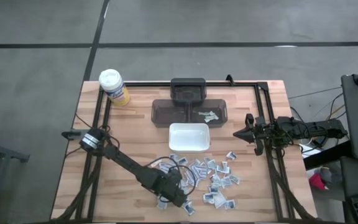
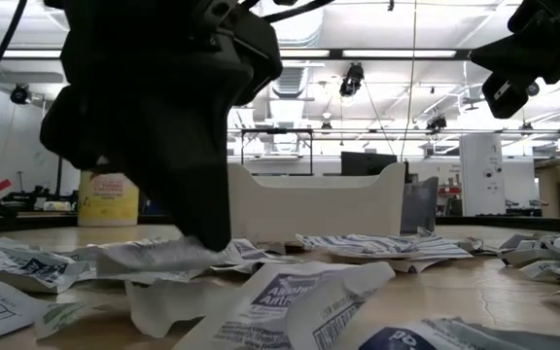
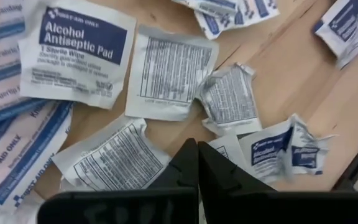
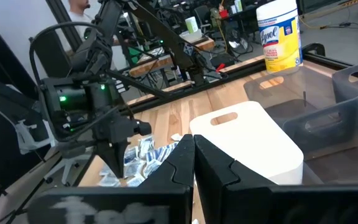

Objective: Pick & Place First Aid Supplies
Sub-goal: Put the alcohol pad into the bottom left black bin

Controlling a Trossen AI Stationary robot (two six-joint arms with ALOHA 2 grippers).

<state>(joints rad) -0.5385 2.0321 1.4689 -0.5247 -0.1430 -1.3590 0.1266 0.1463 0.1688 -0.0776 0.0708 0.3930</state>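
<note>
left gripper (image 3: 197, 163) closed — packets (image 3: 166, 71) legible

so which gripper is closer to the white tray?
Right. The right gripper is shut and hovers just beside the white tray, on its right-arm side. The left gripper is shut, down in the packets, farther from the tray.

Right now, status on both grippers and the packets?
Left gripper shut, down in packets. Right gripper shut, waiting beside tray. Grip unclear.
</note>
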